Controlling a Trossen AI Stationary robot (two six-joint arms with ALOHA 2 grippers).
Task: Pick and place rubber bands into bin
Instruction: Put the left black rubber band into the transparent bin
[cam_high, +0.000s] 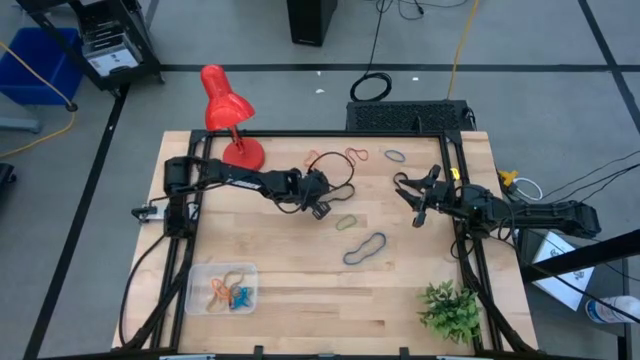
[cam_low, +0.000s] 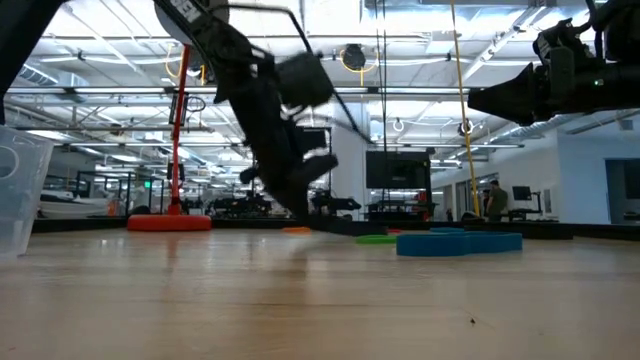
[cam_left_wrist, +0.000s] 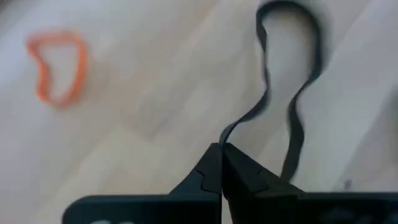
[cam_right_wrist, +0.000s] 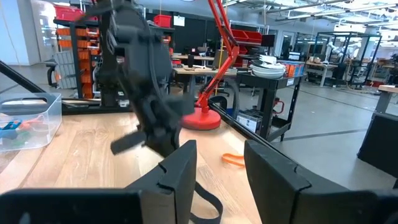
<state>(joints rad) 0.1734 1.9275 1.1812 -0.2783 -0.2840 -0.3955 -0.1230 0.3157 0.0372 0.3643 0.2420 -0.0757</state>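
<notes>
**Left arm pinches the black band; lift clean before heading to the bin**

The left gripper (cam_high: 322, 197) sits just above centre of the high view, and its jaws are clenched on a thin black rubber band (cam_left_wrist: 292, 93). In the left wrist view the strand enters right at the closed tips, and the rest of the loop trails away from them over the wooden surface (cam_high: 300, 290).

To do this step well, I judge the arm should rise straight up until the whole floppy loop hangs free, so it does not drag or snag the neighbouring orange band (cam_high: 357, 155). Then it should travel to the clear bin (cam_high: 222, 288) at the lower left of the high view, which already holds a few orange and blue bands, and release low over its middle.

The right gripper (cam_high: 417, 195) waits right of centre in the high view, jaws released and holding nothing. A blue band (cam_high: 365, 248) and a green band (cam_high: 348, 222) lie between the two arms, not yet collected.
</notes>
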